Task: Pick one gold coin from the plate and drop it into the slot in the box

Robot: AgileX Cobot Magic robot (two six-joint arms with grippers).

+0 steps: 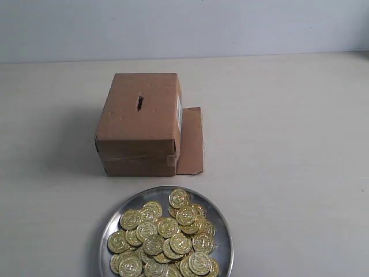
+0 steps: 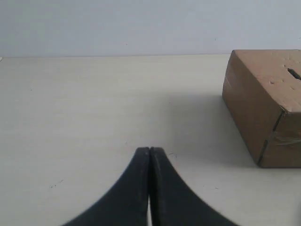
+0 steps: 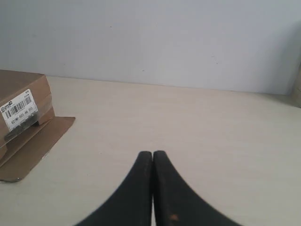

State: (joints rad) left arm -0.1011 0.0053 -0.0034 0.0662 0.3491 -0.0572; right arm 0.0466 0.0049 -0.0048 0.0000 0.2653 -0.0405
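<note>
Left wrist view: fingers (image 2: pixel 132 190) pressed together.

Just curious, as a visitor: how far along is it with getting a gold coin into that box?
Nothing looks done yet. The gold coins lie heaped on the plate; the slot in the cardboard box is clear. Nothing is in hand: left claw and right claw are both shut and empty. Picking and dropping a coin remain.

Lab-style test bench, plain pale tabletop (image 1: pixel 288 144), blank white wall (image 1: pixel 184 23) right behind it
</note>
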